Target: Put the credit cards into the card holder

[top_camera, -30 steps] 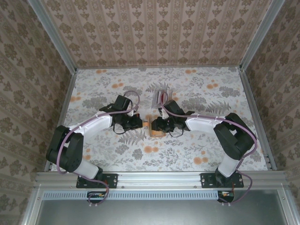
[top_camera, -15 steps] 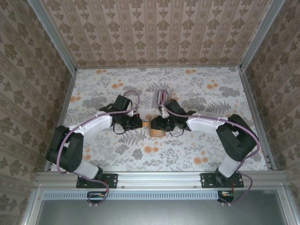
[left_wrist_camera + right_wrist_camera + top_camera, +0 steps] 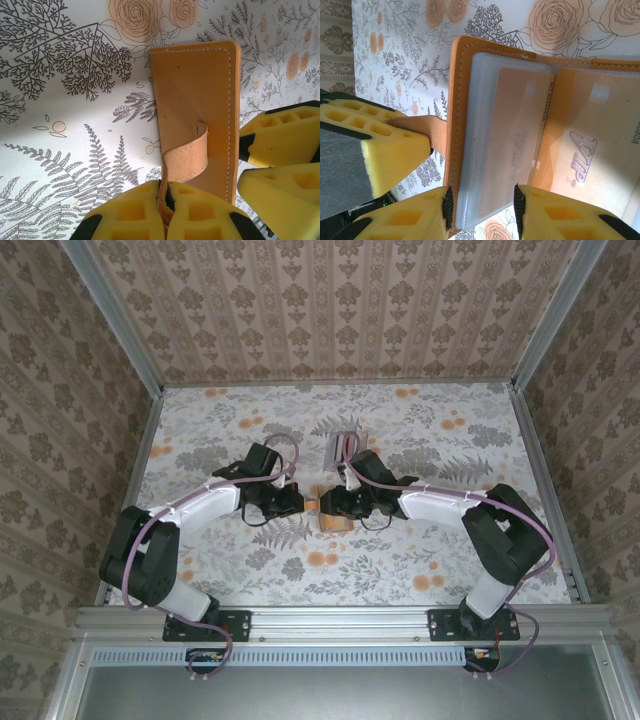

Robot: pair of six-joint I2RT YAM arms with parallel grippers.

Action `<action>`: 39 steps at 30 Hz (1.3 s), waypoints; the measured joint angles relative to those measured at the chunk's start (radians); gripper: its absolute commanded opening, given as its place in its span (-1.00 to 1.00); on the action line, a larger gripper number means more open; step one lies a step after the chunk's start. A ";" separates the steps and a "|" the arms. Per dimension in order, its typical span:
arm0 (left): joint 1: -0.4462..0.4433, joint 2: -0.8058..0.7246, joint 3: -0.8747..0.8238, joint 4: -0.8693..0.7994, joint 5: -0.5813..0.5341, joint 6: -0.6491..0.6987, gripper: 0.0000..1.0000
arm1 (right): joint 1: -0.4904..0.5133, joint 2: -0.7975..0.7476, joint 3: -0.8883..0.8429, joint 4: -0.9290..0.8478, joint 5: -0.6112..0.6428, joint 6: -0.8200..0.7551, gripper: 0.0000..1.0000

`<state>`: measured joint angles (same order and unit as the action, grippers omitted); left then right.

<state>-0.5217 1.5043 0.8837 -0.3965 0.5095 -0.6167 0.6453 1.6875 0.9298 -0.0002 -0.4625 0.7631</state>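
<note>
The left arm point(image 3: 200, 506) and right arm point(image 3: 432, 502) reach inward over the floral bench point(image 3: 420, 560). Left fingers point(image 3: 294, 502) and right fingers point(image 3: 328, 505) meet at the orange card holder point(image 3: 336, 525). A clear rack point(image 3: 337, 444) lies just beyond, on the far side.

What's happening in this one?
Both arms meet over the orange card holder at the middle of the table. The left claw is shut on its strap. The right claw straddles the open holder's clear sleeves, where a card shows; whether it grips them is unclear.

Robot test booth, lab-like: wallpapered panels point(image 3: 330, 300) in metal framing point(image 3: 118, 325), flower-print tabletop point(image 3: 420, 570), robot arms point(image 3: 200, 508) bolted to a rail point(image 3: 340, 621).
</note>
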 measured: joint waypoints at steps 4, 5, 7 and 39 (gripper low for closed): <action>0.000 0.000 -0.002 0.001 0.000 0.000 -1.00 | 0.000 0.010 0.000 0.000 -0.001 0.000 -0.25; 0.000 0.000 -0.003 0.001 0.000 0.000 -1.00 | 0.000 0.012 0.000 0.000 -0.001 0.000 -0.26; 0.000 0.000 -0.007 0.002 0.000 0.000 -1.00 | 0.000 0.016 0.000 0.000 -0.002 0.000 -0.29; 0.000 0.000 -0.017 0.008 0.000 0.000 -1.00 | 0.000 0.032 0.001 0.019 -0.021 -0.001 -0.13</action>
<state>-0.5217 1.5043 0.8669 -0.3885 0.5091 -0.6167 0.6456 1.7195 0.9306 0.0185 -0.4839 0.7624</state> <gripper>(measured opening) 0.054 0.436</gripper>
